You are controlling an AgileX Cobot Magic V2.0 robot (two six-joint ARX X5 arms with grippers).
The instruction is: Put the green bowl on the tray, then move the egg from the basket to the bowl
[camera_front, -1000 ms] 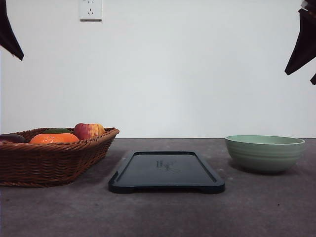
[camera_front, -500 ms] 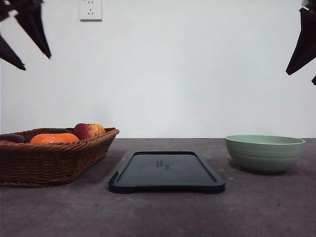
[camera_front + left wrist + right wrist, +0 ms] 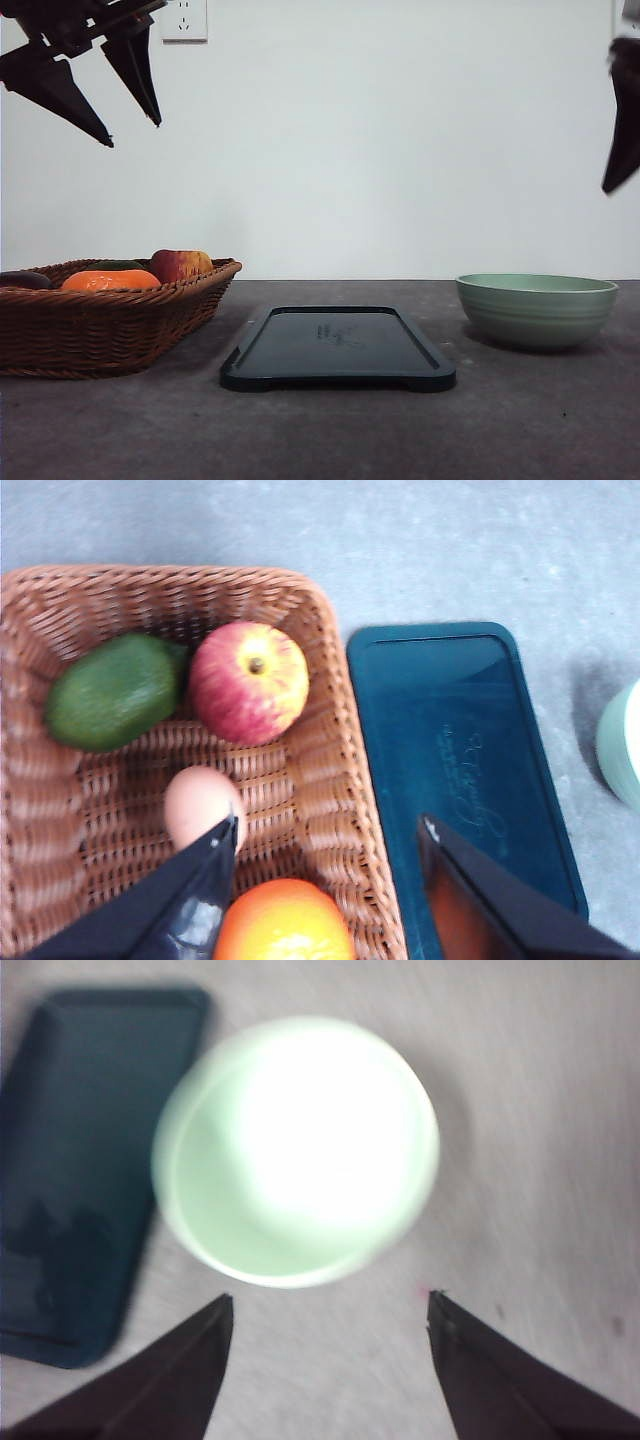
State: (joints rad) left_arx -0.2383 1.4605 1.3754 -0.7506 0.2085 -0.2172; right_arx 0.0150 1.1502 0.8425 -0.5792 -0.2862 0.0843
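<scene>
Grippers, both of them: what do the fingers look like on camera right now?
The left gripper has dark, nearly black fingers, flat and wedge-shaped, tapering to sharp tips, with a slightly glossy surface. The right gripper has the same dark triangular fingers, a little blurred. No cables, labels or markings can be made out on either.

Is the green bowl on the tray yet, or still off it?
Off it. In the front view the green bowl stands upright on the table right of the tray, with bare tabletop between them; the right wrist view shows it empty.
</scene>
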